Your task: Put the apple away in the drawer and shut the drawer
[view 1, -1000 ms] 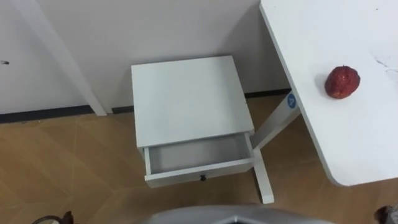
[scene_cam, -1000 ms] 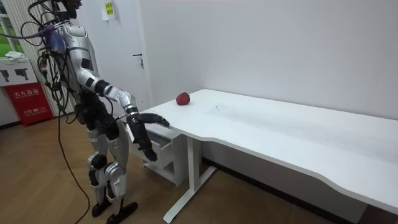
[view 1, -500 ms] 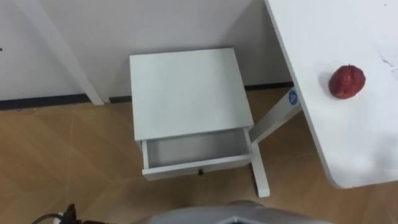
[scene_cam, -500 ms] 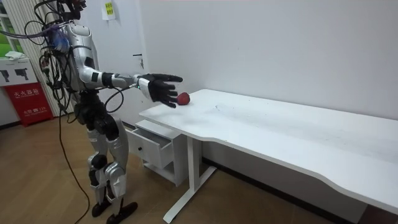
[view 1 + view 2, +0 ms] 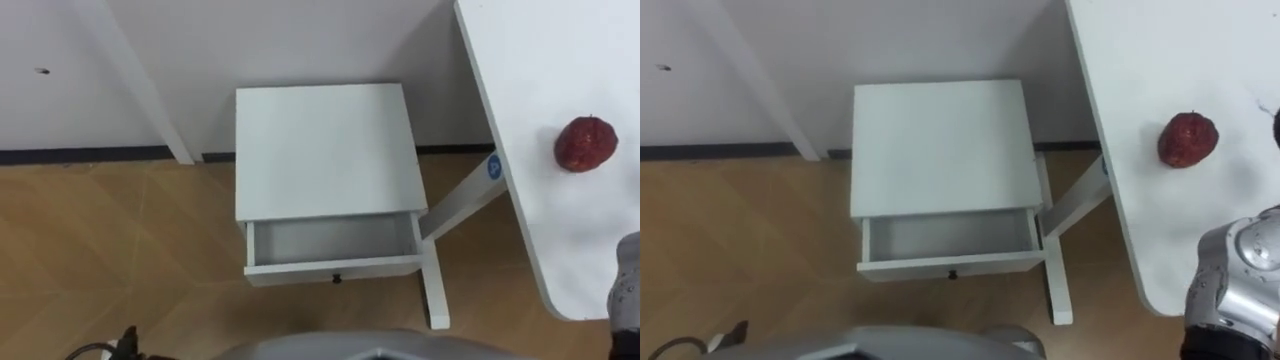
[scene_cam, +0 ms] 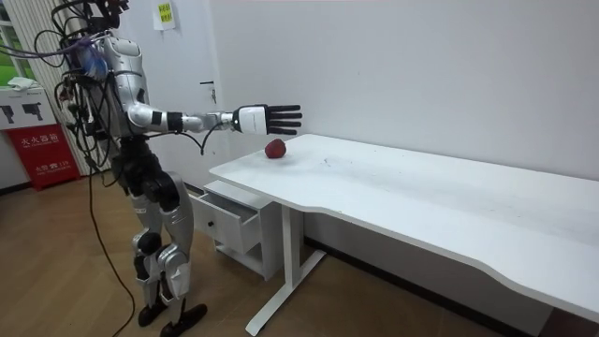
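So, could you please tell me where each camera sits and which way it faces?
Left eye view: on the robot's head, looking down at the cabinet, its open drawer and the table with the apple; right arm at the right edge.
Right eye view: just beside it, same downward look; more of the right forearm at lower right.
Room view: off in the room, facing wall and table; the whole robot stands by the cabinet, right hand open near the apple.
All share apple, drawer and table.
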You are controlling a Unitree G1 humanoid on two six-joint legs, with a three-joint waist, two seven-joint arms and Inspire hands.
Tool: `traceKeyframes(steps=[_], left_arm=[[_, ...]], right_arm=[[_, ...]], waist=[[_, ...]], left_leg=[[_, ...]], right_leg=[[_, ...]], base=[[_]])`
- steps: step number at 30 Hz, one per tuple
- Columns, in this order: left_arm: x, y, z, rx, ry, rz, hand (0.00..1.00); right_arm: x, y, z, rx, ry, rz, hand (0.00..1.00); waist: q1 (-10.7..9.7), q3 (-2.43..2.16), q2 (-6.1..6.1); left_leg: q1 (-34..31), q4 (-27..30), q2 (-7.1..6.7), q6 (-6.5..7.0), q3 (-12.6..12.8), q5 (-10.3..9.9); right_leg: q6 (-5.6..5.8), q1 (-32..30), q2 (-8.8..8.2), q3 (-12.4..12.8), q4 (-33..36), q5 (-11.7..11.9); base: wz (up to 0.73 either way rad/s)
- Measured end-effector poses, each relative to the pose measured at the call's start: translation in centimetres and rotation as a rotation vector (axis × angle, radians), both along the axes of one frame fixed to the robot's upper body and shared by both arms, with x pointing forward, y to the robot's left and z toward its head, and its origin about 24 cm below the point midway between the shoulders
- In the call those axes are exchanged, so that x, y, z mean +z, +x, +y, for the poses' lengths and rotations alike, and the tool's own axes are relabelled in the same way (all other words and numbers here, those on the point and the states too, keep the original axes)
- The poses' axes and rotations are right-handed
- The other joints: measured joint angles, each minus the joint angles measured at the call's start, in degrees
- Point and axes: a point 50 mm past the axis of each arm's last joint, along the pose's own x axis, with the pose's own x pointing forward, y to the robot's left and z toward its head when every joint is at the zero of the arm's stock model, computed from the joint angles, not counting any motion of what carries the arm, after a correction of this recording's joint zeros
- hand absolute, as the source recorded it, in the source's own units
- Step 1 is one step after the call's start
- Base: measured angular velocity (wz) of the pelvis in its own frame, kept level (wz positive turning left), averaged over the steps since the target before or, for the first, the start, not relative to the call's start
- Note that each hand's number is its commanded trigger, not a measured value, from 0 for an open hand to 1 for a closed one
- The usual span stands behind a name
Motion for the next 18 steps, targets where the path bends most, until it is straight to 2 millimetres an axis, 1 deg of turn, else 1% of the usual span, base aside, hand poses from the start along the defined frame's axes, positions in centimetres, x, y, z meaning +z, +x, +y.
traceKeyframes(steps=[2,6,12,18], left_arm=[[0.0,-0.3,0.0,-0.001,0.002,0.009,0.00],[-0.1,-1.2,0.0,0.007,-0.002,0.042,0.00],[-0.1,-1.3,0.1,0.011,-0.006,0.050,0.00],[-0.1,-1.2,0.1,0.010,-0.007,0.044,0.00]], right_arm=[[-0.1,0.3,0.2,0.054,-0.002,0.013,0.00],[-0.5,0.9,1.0,0.161,-0.029,0.065,0.00],[-0.7,1.4,1.5,0.289,-0.048,0.101,0.00],[-1.6,1.8,2.1,0.394,-0.063,0.181,0.00]], waist=[[0.07,0.25,-0.51],[-0.11,0.34,-1.02],[0.03,0.31,-1.15],[0.18,0.28,-1.24]], left_leg=[[0.07,-0.01,0.01,0.00,-0.14,0.00],[0.57,0.01,0.01,0.00,-0.16,0.00],[0.77,0.07,0.01,0.01,-0.14,0.00],[0.87,0.05,0.04,0.00,0.06,0.00]], right_leg=[[0.00,0.10,-0.11,-0.02,0.04,0.00],[0.00,0.65,-0.29,-0.07,0.03,0.00],[-0.10,0.80,-0.33,-0.05,0.14,0.06],[-0.15,0.76,-0.25,-0.02,0.16,0.09]], base=[[0.00],[0.00],[0.00],[-0.02]])
